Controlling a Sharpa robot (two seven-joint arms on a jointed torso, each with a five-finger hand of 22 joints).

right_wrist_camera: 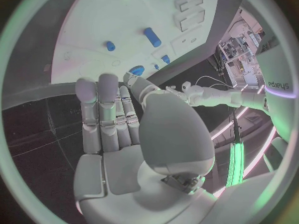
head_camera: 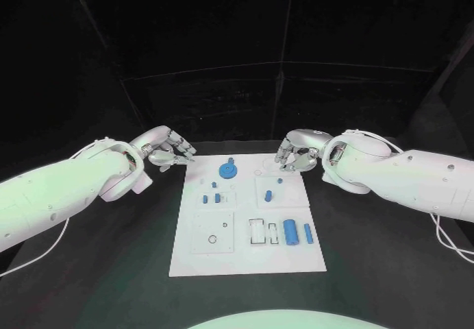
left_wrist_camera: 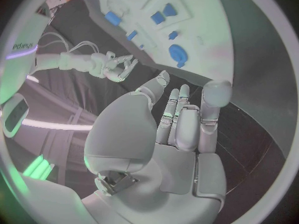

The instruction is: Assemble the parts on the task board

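The white task board (head_camera: 247, 257) lies in the middle of the black table. A round blue gear (head_camera: 228, 168) sits at its far left corner. Small blue pegs (head_camera: 211, 199) stand near the middle, and an oblong blue piece (head_camera: 268, 197) lies right of them. A thick blue cylinder (head_camera: 290, 232) and a thin one (head_camera: 307, 234) lie near the right edge. My left hand (head_camera: 168, 151) hovers just off the board's far left corner, fingers apart, holding nothing. My right hand (head_camera: 296, 152) hovers over the far right corner, also empty. The left wrist view shows the board (left_wrist_camera: 206, 30), the gear (left_wrist_camera: 177, 52) and the right hand (left_wrist_camera: 115, 67).
Empty rectangular slots (head_camera: 257, 231) and a round hole (head_camera: 212, 238) mark the board's near half. Black table (head_camera: 118, 253) surrounds the board on all sides. A dark back wall rises behind the table.
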